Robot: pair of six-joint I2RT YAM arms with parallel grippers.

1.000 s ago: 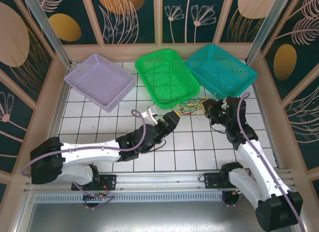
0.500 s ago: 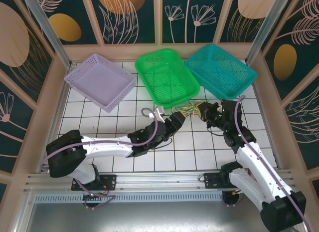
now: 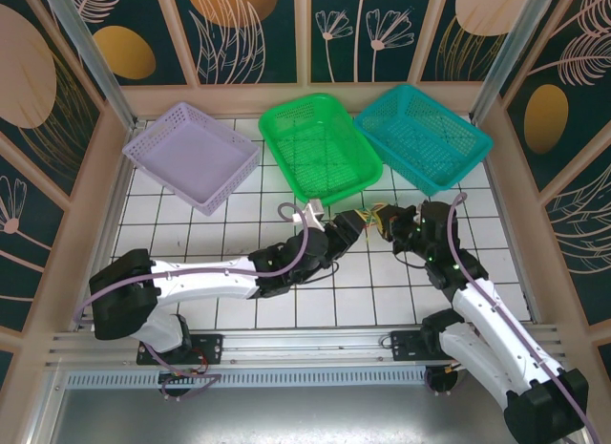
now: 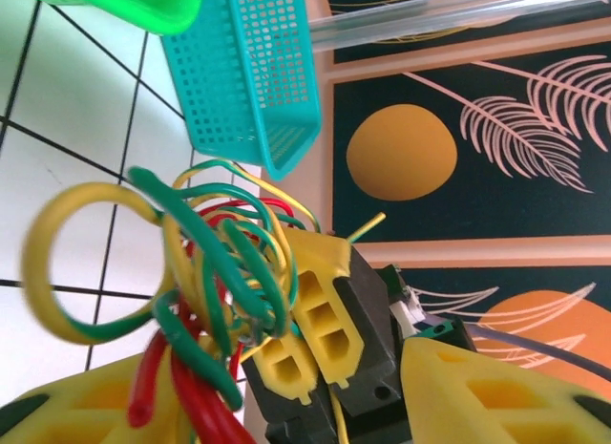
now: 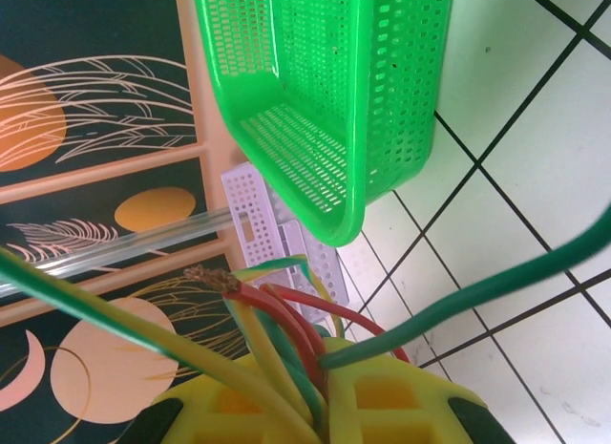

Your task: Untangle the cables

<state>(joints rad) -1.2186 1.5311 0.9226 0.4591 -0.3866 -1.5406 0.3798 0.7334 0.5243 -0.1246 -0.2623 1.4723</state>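
Both end effectors meet at the cables (image 3: 372,213), just in front of the green basket (image 3: 286,162).
The right end effector (image 3: 389,224) is clamped on the red, green and yellow cables over the tiled desk (image 3: 191,243), near the teal basket (image 3: 425,138). The left end effector (image 3: 355,222) stands with its fingers apart around the bundle's looped end.

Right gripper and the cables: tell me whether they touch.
Touching. The right wrist view shows the cables pinched inside the shut right gripper.
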